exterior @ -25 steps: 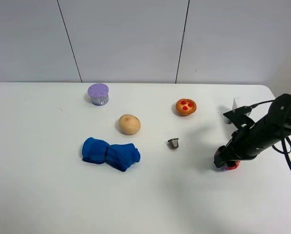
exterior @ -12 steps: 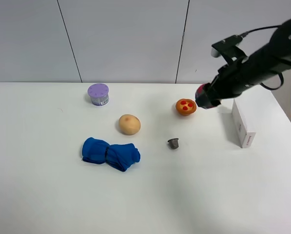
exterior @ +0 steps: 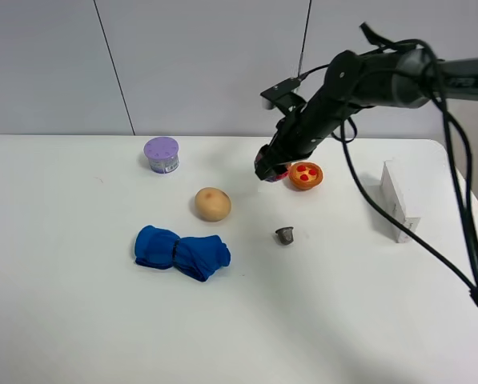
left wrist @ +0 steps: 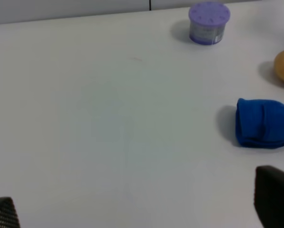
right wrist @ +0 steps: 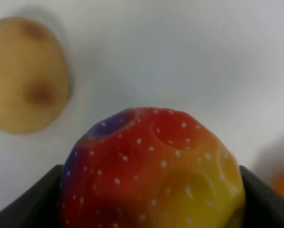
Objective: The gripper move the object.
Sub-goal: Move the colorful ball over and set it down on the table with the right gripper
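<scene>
Two grippers, seven loose items, one white table (exterior: 78, 320). The right gripper (exterior: 269, 170) reaches in from the right on a dark arm with black cables, and its two black fingers (right wrist: 34, 204) are clamped on the one multicoloured ball (right wrist: 151, 166), one on each side. The ball is dimpled, with white specks and red, orange, yellow and blue patches. In the high view it is mostly hidden by the claw, with only a sliver of red showing. It sits in the claw over the back half of the table, just beside the tart (exterior: 306, 174) on the tart's left, and up and to the right of the potato (exterior: 212, 204). I cannot tell how far above the surface it is. There is one tart, orange with red dots. The one tan potato also shows blurred in the right wrist view. One purple lidded tub (exterior: 161, 154) stands near the back wall. One crumpled blue cloth (exterior: 181, 252) lies in front of the potato. One small grey metal cup (exterior: 284, 234) stands between the cloth and the one white box (exterior: 400, 200) near the right edge. The left gripper (left wrist: 137, 211) has its two fingertips spread wide with nothing between them, over bare table; the tub, cloth and potato edge show in its view.
</scene>
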`<state>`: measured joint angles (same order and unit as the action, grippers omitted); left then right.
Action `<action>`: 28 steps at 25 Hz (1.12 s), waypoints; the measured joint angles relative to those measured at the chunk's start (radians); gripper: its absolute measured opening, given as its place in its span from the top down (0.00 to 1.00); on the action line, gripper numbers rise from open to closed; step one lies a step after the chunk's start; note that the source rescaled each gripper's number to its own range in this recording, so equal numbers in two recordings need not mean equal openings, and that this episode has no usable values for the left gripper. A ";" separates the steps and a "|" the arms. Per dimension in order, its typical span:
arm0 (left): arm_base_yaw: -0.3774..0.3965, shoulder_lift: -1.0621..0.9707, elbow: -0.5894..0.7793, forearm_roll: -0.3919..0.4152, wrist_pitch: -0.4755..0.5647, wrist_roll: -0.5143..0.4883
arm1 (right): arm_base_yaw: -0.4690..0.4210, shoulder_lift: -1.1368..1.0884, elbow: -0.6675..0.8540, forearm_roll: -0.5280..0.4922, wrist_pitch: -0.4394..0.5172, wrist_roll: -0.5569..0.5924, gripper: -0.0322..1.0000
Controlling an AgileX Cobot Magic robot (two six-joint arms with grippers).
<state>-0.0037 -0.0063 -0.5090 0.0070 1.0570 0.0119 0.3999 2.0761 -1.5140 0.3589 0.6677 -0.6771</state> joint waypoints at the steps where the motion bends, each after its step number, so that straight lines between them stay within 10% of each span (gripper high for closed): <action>1: 0.000 0.000 0.000 0.000 0.000 0.000 | 0.012 0.022 -0.024 -0.001 0.000 0.000 0.96; 22: 0.000 0.000 0.000 0.000 0.000 0.000 | 0.074 0.188 -0.136 -0.150 -0.005 0.010 0.96; 24: 0.000 0.000 0.000 0.000 0.000 0.000 | 0.074 0.188 -0.136 -0.150 -0.026 0.019 0.82; 28: 0.000 0.000 0.000 0.000 0.000 0.000 | 0.074 0.188 -0.137 -0.150 -0.062 0.078 0.22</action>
<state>-0.0037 -0.0063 -0.5090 0.0070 1.0570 0.0119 0.4735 2.2640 -1.6507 0.2094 0.6062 -0.5991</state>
